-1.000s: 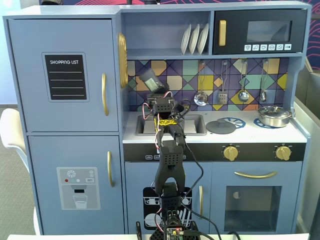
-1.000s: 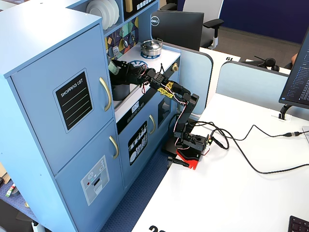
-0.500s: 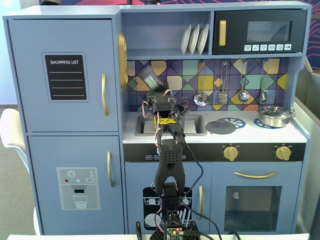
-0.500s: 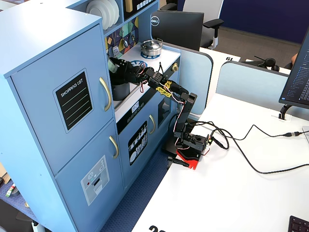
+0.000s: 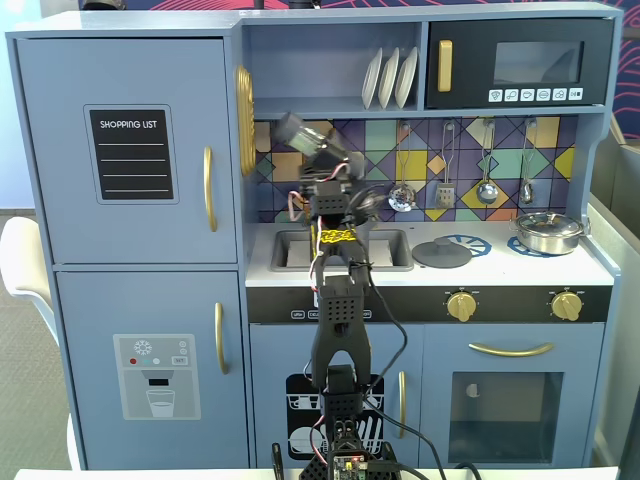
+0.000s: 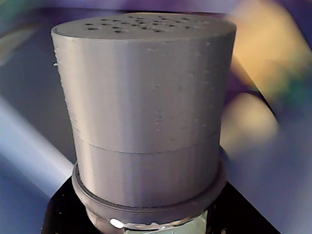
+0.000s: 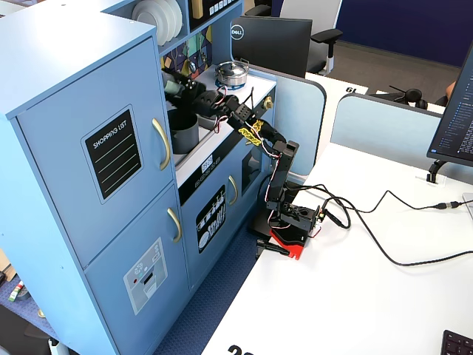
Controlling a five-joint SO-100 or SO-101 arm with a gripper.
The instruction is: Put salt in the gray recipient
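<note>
Above the toy kitchen's sink (image 5: 300, 248), the arm has the salt shaker (image 5: 315, 143) aloft, tipped over with its base up and to the left and its top pointing down in a fixed view, blurred as though caught mid-swing. The wrist view is filled by that gray shaker (image 6: 146, 112), perforated top facing away, base seated at the gripper (image 5: 345, 185); the fingers look clamped on it, though the pads themselves are hidden. In a fixed view from the side, the gray recipient (image 7: 183, 132) stands in the sink just beneath the shaker (image 7: 176, 85). The pour looks under way, I'd say! The risk: shake while the holes aren't squarely over that cup and salt lands on the counter or in the sink. A hard shake could also loosen the smooth cylinder in the grip, or knock the cup over.
</note>
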